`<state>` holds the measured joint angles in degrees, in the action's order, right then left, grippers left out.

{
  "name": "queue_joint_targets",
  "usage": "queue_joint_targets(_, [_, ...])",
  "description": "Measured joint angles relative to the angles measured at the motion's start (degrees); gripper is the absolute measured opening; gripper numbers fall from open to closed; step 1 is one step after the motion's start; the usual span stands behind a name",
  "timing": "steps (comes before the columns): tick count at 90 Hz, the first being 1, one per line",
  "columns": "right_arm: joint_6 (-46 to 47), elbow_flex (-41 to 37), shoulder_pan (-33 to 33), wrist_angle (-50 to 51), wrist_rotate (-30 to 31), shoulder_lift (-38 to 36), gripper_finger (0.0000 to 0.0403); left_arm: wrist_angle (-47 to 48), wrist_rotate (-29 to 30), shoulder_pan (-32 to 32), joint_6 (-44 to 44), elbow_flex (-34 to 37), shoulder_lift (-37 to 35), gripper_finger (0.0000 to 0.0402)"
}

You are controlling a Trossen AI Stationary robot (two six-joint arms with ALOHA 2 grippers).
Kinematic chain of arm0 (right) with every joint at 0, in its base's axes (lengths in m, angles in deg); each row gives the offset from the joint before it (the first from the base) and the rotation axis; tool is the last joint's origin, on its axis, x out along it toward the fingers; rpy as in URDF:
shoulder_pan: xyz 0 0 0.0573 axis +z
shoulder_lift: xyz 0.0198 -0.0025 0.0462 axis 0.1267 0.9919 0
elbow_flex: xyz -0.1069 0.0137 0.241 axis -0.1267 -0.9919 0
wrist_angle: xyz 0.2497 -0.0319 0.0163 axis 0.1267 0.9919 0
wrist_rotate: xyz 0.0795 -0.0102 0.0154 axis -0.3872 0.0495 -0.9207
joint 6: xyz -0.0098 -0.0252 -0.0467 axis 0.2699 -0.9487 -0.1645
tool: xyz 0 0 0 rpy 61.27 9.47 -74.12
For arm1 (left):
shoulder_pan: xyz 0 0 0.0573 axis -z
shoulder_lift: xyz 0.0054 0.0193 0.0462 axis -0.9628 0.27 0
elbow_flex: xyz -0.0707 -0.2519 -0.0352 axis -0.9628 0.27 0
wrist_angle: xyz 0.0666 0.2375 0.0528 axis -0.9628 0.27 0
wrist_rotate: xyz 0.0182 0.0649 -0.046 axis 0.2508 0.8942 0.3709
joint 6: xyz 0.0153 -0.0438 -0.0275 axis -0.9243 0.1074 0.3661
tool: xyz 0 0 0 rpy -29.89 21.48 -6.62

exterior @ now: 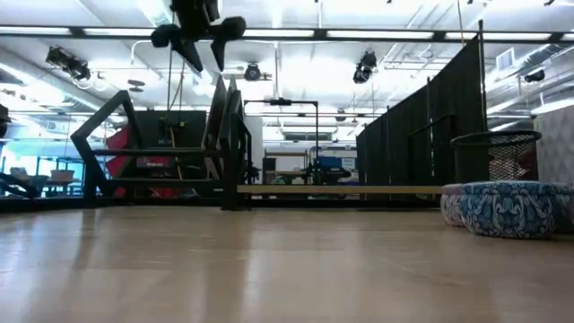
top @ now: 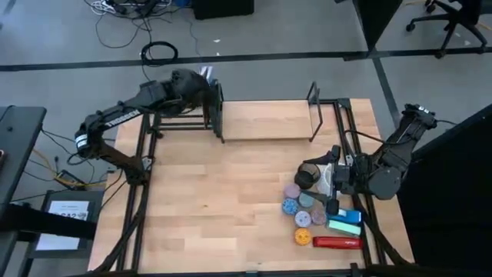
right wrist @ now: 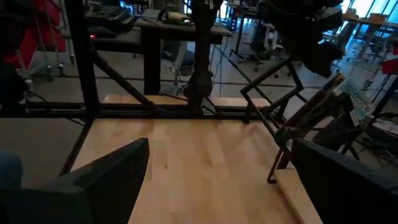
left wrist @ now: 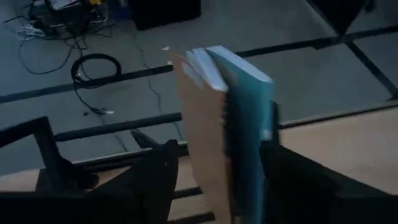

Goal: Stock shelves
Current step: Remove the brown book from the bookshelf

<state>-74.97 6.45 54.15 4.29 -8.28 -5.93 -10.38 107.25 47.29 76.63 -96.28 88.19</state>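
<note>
My left gripper [top: 206, 91] reaches over the rack [top: 188, 115] at the table's far edge, fingers spread around books [left wrist: 227, 124]; right gripper [top: 336, 178] open, near right edge.

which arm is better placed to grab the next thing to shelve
Right, probably. The right claw is open and sits beside the pile of items at the table's right edge, while the left claw is over at the rack by the books.

Overhead looks straight down, low looks level; both share the shelves [top: 231, 115], perhaps dimly.
</note>
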Motion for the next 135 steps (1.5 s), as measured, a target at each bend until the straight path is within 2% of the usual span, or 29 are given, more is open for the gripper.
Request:
queue_joint_targets(18, [0.5,0.0,0.0,0.0,0.0,0.0,0.0364,-7.8,-4.5,-2.7,-2.3,4.3,-0.1,0.0157])
queue_joint_targets(31, [0.5,0.0,0.0,0.0,0.0,0.0,0.0363,-13.0,-5.1,-3.4,-2.4,6.5,-0.1,0.0146])
queue_joint_targets(90, [0.6,0.0,-0.1,0.0,0.0,0.0,0.0361,-12.7,-7.1,-1.7,-3.5,3.7,-0.3,0.0144])
queue_joint_targets(115, [1.5,0.0,-0.1,0.0,0.0,0.0,0.0361,-12.5,-2.7,-1.8,-3.4,4.1,-0.3,0.0144])
queue_joint_targets(135, [1.6,0.0,-0.1,0.0,0.0,0.0,0.0361,-13.4,-2.4,-2.8,-3.3,6.4,-0.5,0.0144])
